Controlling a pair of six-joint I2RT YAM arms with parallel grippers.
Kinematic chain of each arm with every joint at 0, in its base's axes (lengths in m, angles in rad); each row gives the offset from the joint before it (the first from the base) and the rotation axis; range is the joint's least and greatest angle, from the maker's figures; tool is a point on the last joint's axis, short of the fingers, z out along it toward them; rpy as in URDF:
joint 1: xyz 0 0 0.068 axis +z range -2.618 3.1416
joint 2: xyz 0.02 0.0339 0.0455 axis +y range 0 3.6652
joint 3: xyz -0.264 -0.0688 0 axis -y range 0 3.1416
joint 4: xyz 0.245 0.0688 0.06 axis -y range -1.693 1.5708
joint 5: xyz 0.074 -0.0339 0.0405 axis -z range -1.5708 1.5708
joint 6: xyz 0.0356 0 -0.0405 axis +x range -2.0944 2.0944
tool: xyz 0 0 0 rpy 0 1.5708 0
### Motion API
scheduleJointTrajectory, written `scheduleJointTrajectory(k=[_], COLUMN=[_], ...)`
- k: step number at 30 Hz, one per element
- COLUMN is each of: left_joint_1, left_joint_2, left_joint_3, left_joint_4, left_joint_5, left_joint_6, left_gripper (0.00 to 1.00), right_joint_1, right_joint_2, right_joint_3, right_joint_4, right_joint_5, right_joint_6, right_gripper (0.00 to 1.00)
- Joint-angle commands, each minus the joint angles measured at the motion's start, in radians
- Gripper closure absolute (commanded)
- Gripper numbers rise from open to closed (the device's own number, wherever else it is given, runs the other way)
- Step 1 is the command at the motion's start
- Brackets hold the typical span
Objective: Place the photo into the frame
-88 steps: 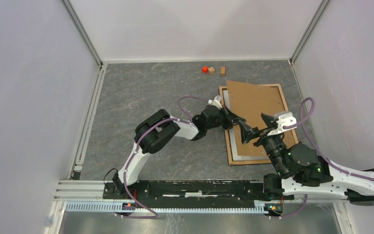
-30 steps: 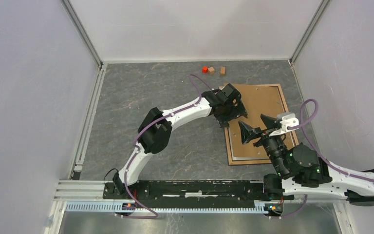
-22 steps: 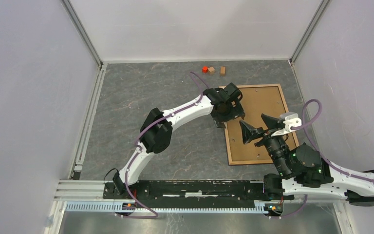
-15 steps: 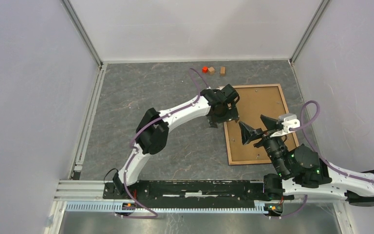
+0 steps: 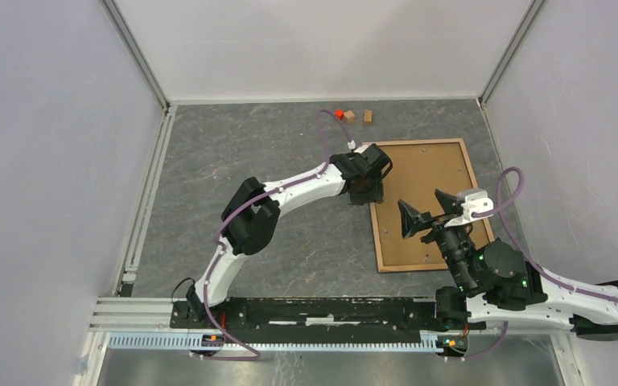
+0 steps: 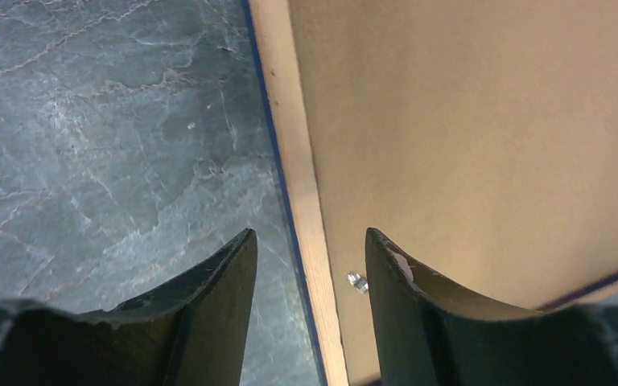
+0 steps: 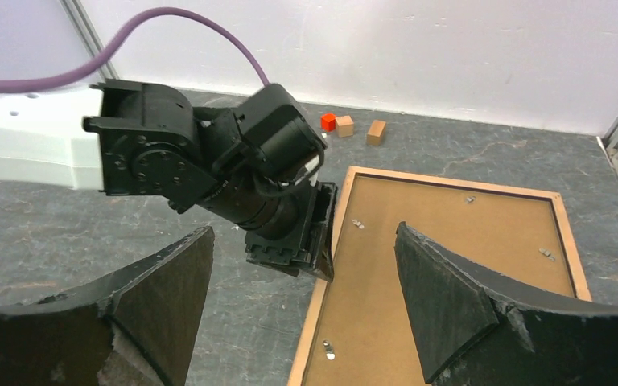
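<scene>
The frame (image 5: 379,241) lies face down on the right of the floor, its light wood rails up. The plain brown backing board (image 5: 426,173) sits inside it, held by small metal clips (image 6: 357,281). The photo is hidden. My left gripper (image 5: 372,191) hangs over the frame's left rail (image 6: 299,193). It is open, one finger (image 6: 237,269) over the floor and the other (image 6: 382,269) over the backing board (image 6: 467,137), gaps on both sides. My right gripper (image 5: 428,211) hovers wide open above the board's middle with nothing between its fingers (image 7: 418,281).
A red block (image 5: 338,114) and two small wooden blocks (image 5: 349,116) (image 5: 368,117) lie at the back wall, just behind the frame. White walls close in the grey stone-patterned floor (image 5: 233,161). The right wall runs close to the frame's right rail (image 5: 480,193).
The backing board, skewed on the frame earlier, now sits square inside it. My left gripper has slid left off the board to the left rail and its jaws have widened. The right arm barely moved.
</scene>
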Motion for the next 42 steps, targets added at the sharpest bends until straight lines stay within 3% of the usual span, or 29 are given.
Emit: scheduleJointTrajectory(k=[1, 6, 10, 16, 21, 26, 33, 39, 42], left_joint_1=[-0.016, -0.032, -0.03, 0.008, 0.086, 0.18, 0.298, 0.336, 0.343], left_joint_2=[0.074, 0.149, 0.171, 0.053, -0.121, -0.248, -0.349, -0.395, -0.416], left_joint_3=[0.069, 0.14, 0.127, -0.131, -0.438, -0.591, -0.719, -0.753, -0.776], left_joint_4=[0.005, -0.062, -0.126, -0.057, 0.059, 0.08, 0.086, 0.095, 0.112], left_joint_5=[-0.077, -0.123, -0.154, -0.127, -0.062, 0.052, 0.191, 0.22, 0.188], left_joint_6=[0.0, -0.034, -0.046, -0.032, 0.026, 0.174, 0.373, 0.485, 0.513], left_gripper=[0.4, 0.41, 0.52, 0.68, 0.69, 0.68, 0.67, 0.7, 0.73], right_joint_1=[0.004, 0.004, 0.003, 0.004, 0.003, -0.052, -0.469, -0.743, -0.852], right_joint_2=[0.002, 0.003, 0.017, 0.072, 0.102, 0.139, 0.446, 0.754, 0.915], right_joint_3=[0.035, 0.04, 0.037, -0.001, -0.102, -0.234, -0.156, -0.071, 0.004], right_joint_4=[-0.048, -0.08, -0.08, -0.026, 0.147, 0.441, 0.339, 0.429, 0.48], right_joint_5=[0.021, 0.014, -0.002, 0.006, 0.092, 0.076, -0.404, -0.924, -1.164], right_joint_6=[-0.011, 0.03, 0.051, 0.035, -0.059, -0.184, 0.063, 0.225, 0.314], right_gripper=[0.12, 0.12, 0.12, 0.11, 0.04, 0.03, 0.02, 0.02, 0.1])
